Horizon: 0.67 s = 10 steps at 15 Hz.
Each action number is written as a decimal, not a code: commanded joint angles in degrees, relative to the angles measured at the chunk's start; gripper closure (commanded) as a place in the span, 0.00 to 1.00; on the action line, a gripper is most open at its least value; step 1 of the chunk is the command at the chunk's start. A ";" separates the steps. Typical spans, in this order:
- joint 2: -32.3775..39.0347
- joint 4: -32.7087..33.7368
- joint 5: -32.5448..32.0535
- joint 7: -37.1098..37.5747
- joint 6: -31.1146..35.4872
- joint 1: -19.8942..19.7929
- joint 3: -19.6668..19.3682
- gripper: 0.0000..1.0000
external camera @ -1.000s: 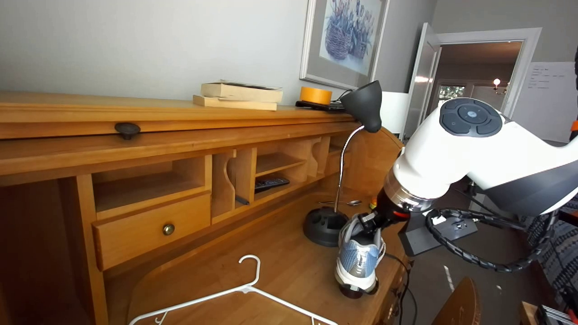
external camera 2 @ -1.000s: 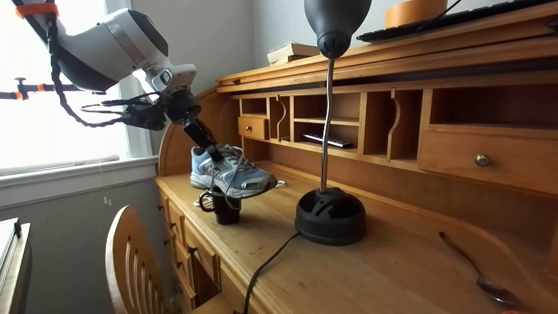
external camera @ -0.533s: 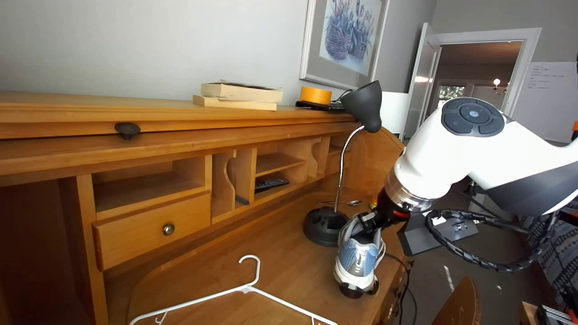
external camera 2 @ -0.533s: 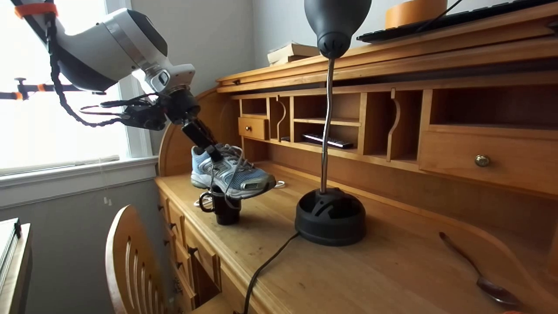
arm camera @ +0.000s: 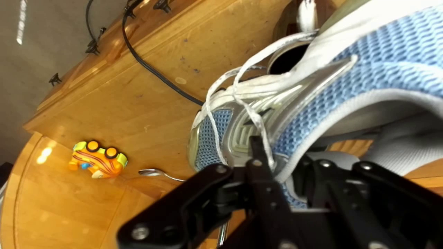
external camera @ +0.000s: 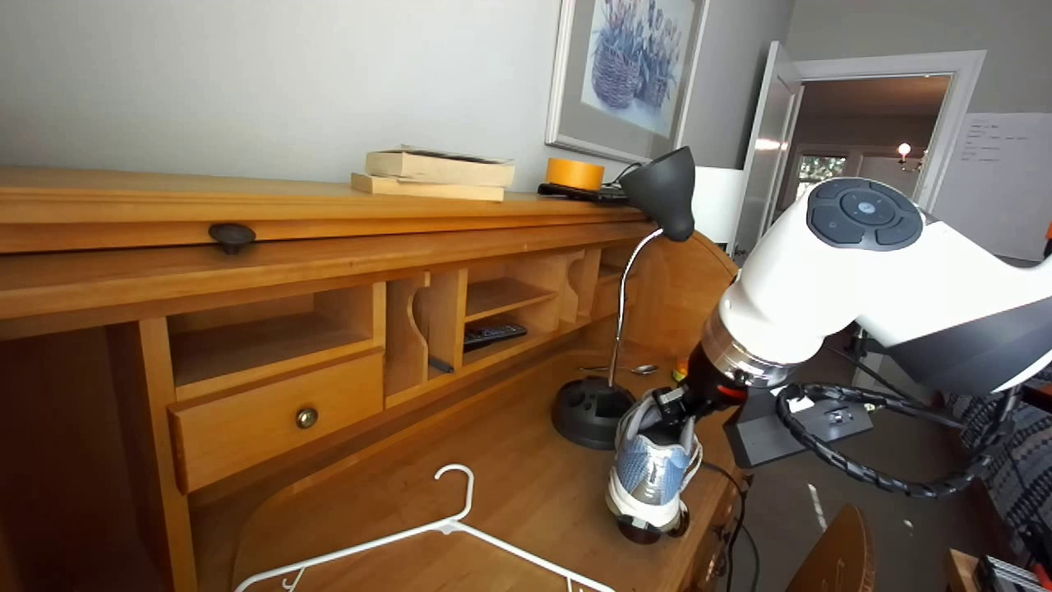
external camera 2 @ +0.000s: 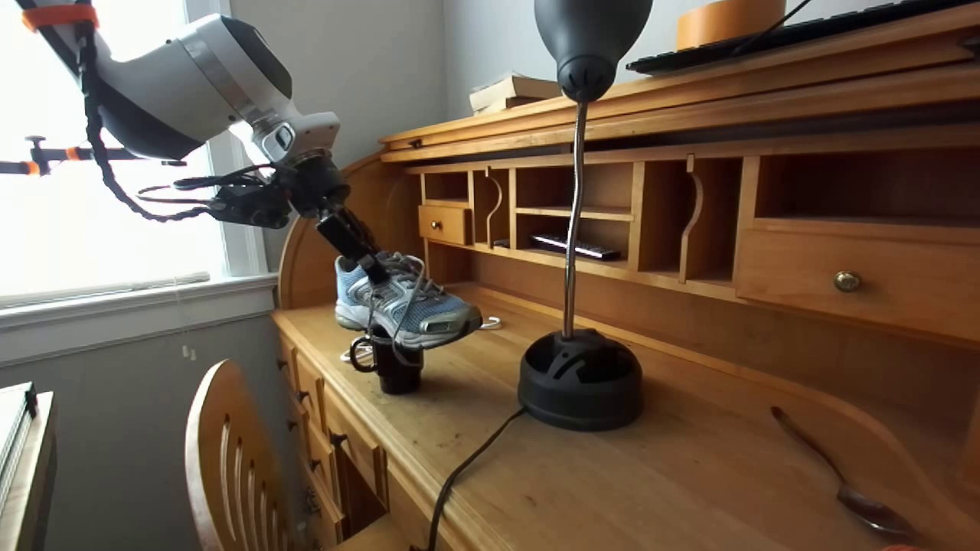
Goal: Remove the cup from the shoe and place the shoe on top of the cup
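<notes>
The light blue and white shoe (external camera: 653, 470) is directly above the dark cup (external camera: 639, 533). In an exterior view the shoe (external camera 2: 432, 310) lies across the top of the upright cup (external camera 2: 400, 371), toe a little lower. The cup's rim is mostly hidden there, so I cannot tell how firmly they touch. In the wrist view the cup's dark opening (arm camera: 289, 58) shows beside the sole of the shoe (arm camera: 387, 52). My gripper (arm camera: 280, 162) is shut on the side wall of the shoe's collar, one finger outside over the lace, one inside. The gripper (external camera 2: 375, 269) points down and tilted.
A black lamp base (external camera 2: 580, 394) stands beyond the toe, its cord (external camera 2: 467, 467) running over the desk's front edge. A white hanger (external camera: 448, 524) and a spoon (external camera 2: 838, 486) lie on the desk. An orange toy (arm camera: 98, 159) stands farther off. A chair (external camera 2: 230, 459) is in front.
My arm has shifted very slightly, toward the left in an exterior view. The shoe's toe has moved slightly the same way. The cup stays in place.
</notes>
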 commanded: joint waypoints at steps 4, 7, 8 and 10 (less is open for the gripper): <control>-1.62 -1.66 0.94 0.41 0.22 0.29 0.15 0.96; -1.40 -1.62 1.34 -0.08 0.00 0.37 0.18 0.96; -1.42 -1.62 1.38 -0.15 0.04 0.38 0.18 0.96; -1.45 -1.63 1.39 -0.19 0.12 0.39 0.18 0.91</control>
